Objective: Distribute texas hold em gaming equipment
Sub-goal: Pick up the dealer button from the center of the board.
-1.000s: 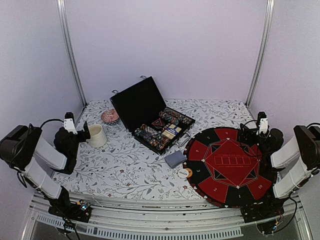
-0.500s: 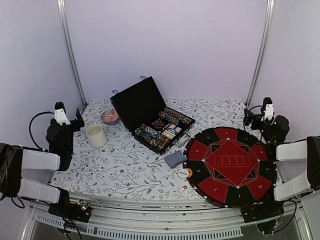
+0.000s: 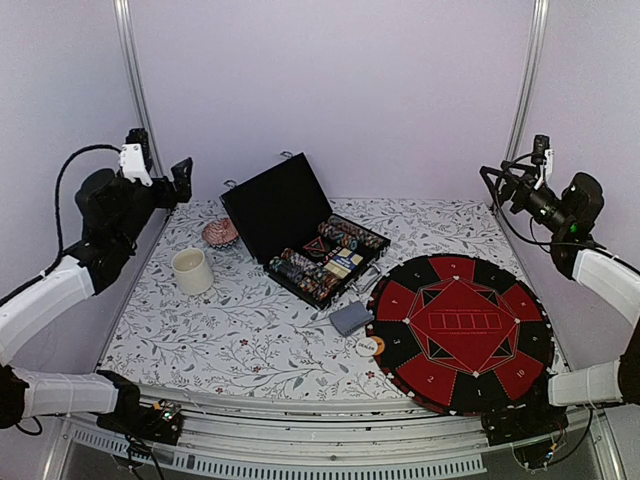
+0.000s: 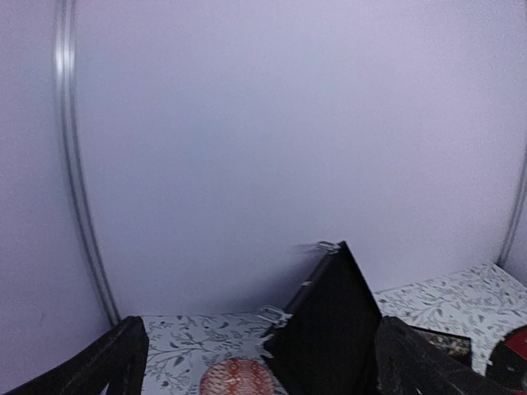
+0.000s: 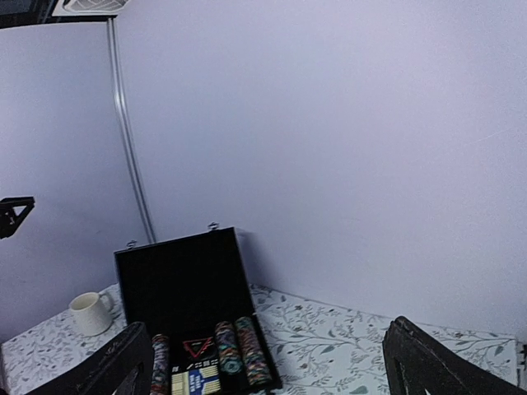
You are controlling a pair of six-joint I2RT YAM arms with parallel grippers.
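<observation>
Up high, left gripper [image 3: 160,155], right gripper [image 3: 514,168] seem open.

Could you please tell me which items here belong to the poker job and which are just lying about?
Job: poker chips, deck of cards, button discs, open case holding the chips, round poker mat.
Lying about: cream cup, pink dish.

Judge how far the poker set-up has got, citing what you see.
Done: the case is open; a card deck and button discs lie at the felt mat edge. In hand: nothing; left gripper and right gripper hang open, raised. Left: chips sit in the case.
</observation>
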